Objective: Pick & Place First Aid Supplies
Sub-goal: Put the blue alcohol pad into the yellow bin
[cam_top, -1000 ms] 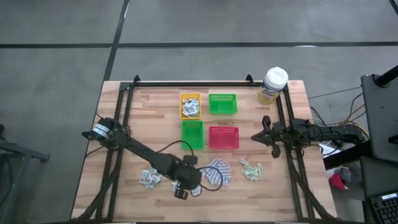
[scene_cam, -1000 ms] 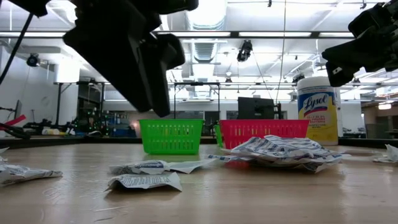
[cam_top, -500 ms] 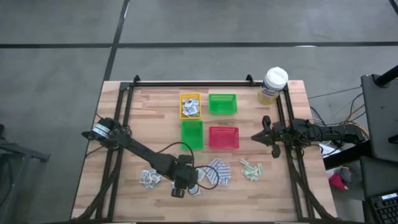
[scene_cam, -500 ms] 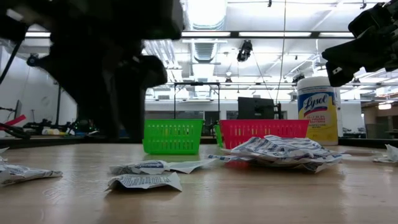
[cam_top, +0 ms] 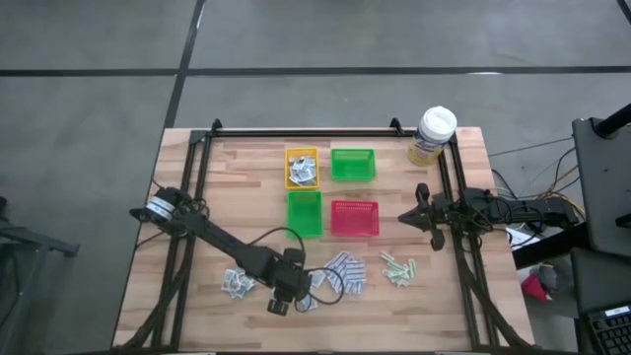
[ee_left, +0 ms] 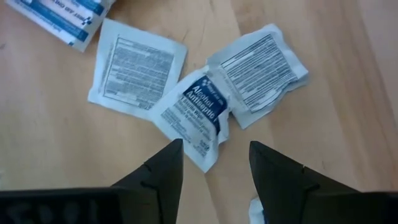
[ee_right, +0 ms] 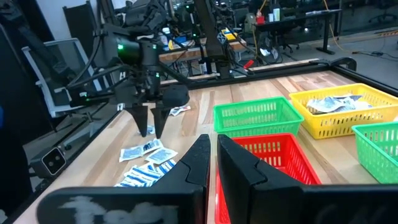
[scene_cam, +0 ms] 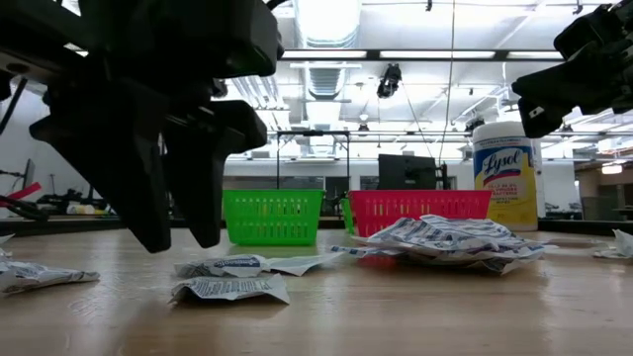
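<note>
Three white-grey sachets lie flat on the wood near the front edge; the middle one (ee_left: 196,115) has a blue label and overlaps the other two (ee_left: 137,71) (ee_left: 261,65). My left gripper (ee_left: 214,149) (scene_cam: 183,232) hangs open just above them, pointing steeply down, with the middle sachet's near corner between its fingers, untouched. Blue-and-white pads (cam_top: 342,273) are piled to its right, with pale green strips (cam_top: 398,267) beyond them. My right gripper (cam_top: 419,215) (ee_right: 211,158) waits shut and level at the table's right edge.
Four small trays stand mid-table: a yellow one (cam_top: 301,168) holding sachets, two green ones (cam_top: 352,164) (cam_top: 305,212) and a red one (cam_top: 354,218). A yellow canister (cam_top: 431,135) is at the far right corner. More sachets (cam_top: 237,283) lie left of my left gripper.
My left gripper has come down toward the sachets and shifted a little toward the table's left and near edges. Nothing on the table has moved.
</note>
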You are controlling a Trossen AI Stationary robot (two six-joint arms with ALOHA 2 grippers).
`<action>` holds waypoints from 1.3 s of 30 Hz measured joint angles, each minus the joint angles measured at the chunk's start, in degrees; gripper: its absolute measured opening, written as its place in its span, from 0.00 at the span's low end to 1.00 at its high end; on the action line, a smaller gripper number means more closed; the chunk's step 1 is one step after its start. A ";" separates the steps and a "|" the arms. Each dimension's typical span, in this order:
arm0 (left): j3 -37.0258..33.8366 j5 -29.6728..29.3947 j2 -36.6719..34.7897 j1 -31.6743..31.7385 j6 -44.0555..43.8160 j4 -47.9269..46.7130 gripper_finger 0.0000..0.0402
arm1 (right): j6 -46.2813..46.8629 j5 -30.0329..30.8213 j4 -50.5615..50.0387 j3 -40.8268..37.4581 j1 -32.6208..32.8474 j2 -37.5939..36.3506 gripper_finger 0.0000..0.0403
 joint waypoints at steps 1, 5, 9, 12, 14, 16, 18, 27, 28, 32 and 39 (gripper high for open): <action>0.00 0.01 0.00 -0.18 -0.02 0.35 0.44 | 0.02 0.00 0.00 0.00 0.01 0.00 0.07; -0.01 0.00 0.00 -0.73 -0.15 1.06 0.44 | 0.02 0.00 0.00 -0.01 0.02 0.00 0.07; -0.11 -0.03 0.00 -1.09 -0.46 1.56 0.44 | 0.02 0.00 0.00 0.00 0.00 0.00 0.07; -0.11 -0.67 0.12 -1.09 0.04 2.72 0.44 | 0.02 0.00 0.00 0.00 0.01 0.00 0.07; -0.11 -1.43 0.47 -1.09 0.63 3.70 0.44 | 0.00 0.00 0.00 0.00 0.01 0.00 0.07; -0.11 -1.53 0.99 -1.09 0.76 4.13 0.44 | 0.02 0.00 0.00 0.01 0.02 0.00 0.07; -0.11 -1.51 1.44 -1.09 0.75 4.09 0.44 | 0.00 0.00 0.00 0.00 0.01 0.00 0.07; -0.11 -1.51 2.58 -1.09 2.19 3.79 0.44 | 0.02 0.00 0.00 0.02 0.02 0.00 0.07; -0.11 -1.49 2.60 -1.09 2.34 3.70 0.44 | -0.01 0.00 0.00 0.01 0.01 0.00 0.07; -0.11 -1.46 2.62 -1.09 2.84 3.65 0.39 | -0.01 0.00 0.00 -0.01 0.00 0.00 0.07; -0.11 -1.49 2.62 -1.07 2.94 3.63 0.27 | 0.02 0.00 0.00 0.01 0.00 0.00 0.07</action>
